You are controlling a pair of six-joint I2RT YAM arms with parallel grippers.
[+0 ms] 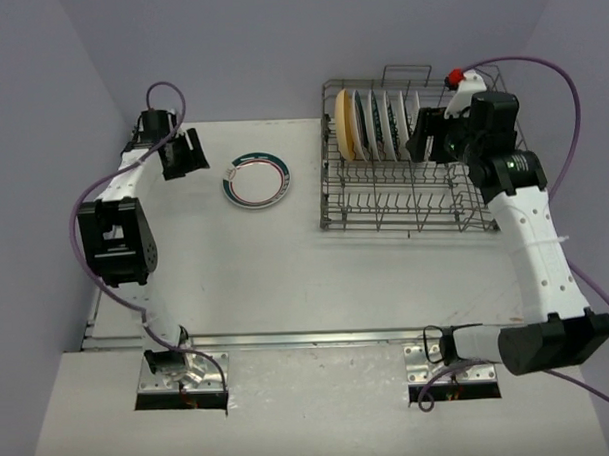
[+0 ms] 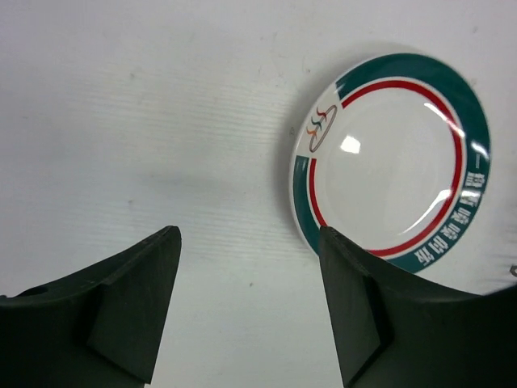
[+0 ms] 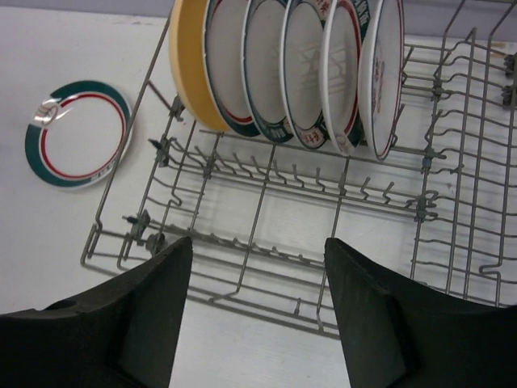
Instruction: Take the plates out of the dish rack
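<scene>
The grey wire dish rack (image 1: 404, 200) stands at the table's right. Several plates stand on edge in its back row: a tan-yellow plate (image 1: 345, 124) at the left, then white teal-rimmed plates (image 1: 386, 125); they also show in the right wrist view (image 3: 307, 73). One teal-and-red-rimmed plate (image 1: 256, 179) lies flat on the table, also in the left wrist view (image 2: 392, 158) and the right wrist view (image 3: 77, 133). My left gripper (image 1: 187, 152) is open and empty, left of the flat plate. My right gripper (image 1: 423, 136) is open and empty above the rack, next to the rightmost standing plate.
A red-and-white fitting (image 1: 466, 79) sits on my right wrist. The rack's front rows of tines (image 3: 307, 202) hold nothing. Purple cables loop round both arms. Walls close the table on left, back and right.
</scene>
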